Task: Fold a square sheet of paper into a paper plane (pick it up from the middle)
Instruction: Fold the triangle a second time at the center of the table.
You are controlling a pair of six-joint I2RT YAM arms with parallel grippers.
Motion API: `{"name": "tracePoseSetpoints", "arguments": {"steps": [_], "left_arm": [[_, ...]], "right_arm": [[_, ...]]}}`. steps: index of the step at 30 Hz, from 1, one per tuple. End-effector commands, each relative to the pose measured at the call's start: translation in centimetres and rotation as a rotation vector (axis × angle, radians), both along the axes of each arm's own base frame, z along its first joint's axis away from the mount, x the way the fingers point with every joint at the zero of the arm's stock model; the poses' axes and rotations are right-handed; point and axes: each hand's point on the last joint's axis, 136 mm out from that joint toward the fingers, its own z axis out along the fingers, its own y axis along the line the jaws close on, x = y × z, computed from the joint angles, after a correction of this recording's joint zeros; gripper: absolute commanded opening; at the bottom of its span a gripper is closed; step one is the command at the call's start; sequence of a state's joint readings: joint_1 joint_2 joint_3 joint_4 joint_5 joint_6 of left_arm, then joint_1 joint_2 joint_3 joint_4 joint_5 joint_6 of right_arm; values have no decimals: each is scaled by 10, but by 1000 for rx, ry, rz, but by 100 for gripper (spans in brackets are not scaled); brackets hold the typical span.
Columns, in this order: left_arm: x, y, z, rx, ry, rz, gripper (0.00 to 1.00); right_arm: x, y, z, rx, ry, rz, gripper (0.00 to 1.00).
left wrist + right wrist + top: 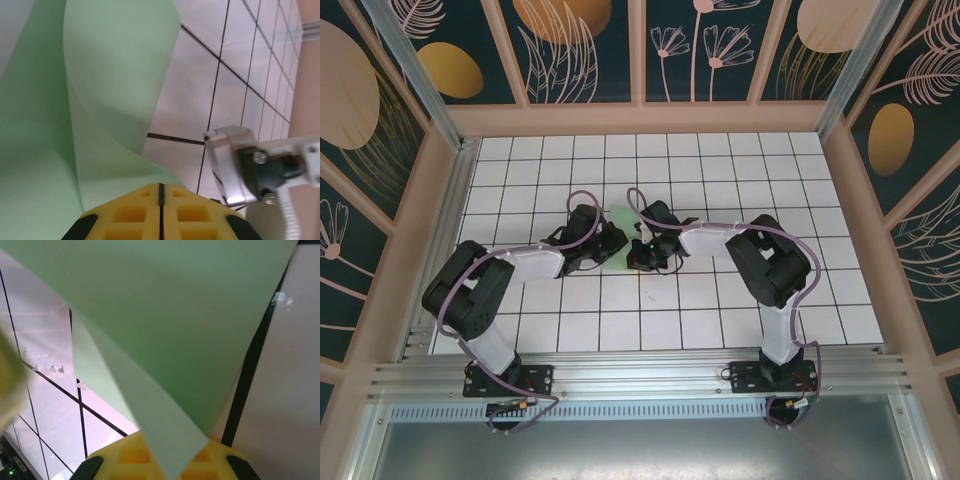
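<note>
The square sheet of paper [620,216] is pale mint green and lies at mid-table between the two arms, partly lifted and curled. My left gripper [613,248] sits at its left side. In the left wrist view its yellow jaws [160,186] are shut at the paper's edge, and the sheet [100,100] curls up and away to the left. My right gripper [642,252] comes in from the right, shut. In the right wrist view a flap of the sheet [165,315] drapes over that gripper [165,442] and hides its seam. The paper plane is not yet folded.
The white grid table [720,310] is walled by a wooden frame with patterned panels [640,50]. Metal rails [640,375] run along the near edge. The right arm's silver and black wrist housing [245,170] stands close beside my left jaws.
</note>
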State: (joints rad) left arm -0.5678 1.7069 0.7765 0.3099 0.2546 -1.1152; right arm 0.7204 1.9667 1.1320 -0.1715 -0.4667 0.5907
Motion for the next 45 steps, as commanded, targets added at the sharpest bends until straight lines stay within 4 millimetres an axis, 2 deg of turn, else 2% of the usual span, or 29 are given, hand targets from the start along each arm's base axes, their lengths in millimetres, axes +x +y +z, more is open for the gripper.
{"name": "tracePoseSetpoints", "arguments": {"steps": [1, 8, 15, 23, 27, 31, 38, 45], "left_arm": [[1, -1, -16, 40, 34, -13, 9], [2, 5, -38, 82, 95, 28, 7], [6, 24, -50, 164, 129, 115, 7], [14, 36, -57, 206, 144, 161, 8], [19, 49, -60, 228, 151, 190, 8], [28, 61, -60, 251, 145, 208, 8], [47, 71, -63, 282, 136, 211, 10], [59, 104, -68, 329, 142, 250, 10]], "right_arm": [[-33, -43, -64, -235, 154, -39, 0], [-36, -49, -70, -266, 173, -46, 0], [-41, -58, -80, -319, 195, -58, 0], [-46, -65, -86, -353, 203, -63, 0], [-47, -67, -87, -360, 206, -64, 0], [-50, -69, -90, -370, 211, -60, 0], [-53, -72, -92, -380, 216, -59, 0], [-54, -72, -90, -375, 212, -56, 0]]}}
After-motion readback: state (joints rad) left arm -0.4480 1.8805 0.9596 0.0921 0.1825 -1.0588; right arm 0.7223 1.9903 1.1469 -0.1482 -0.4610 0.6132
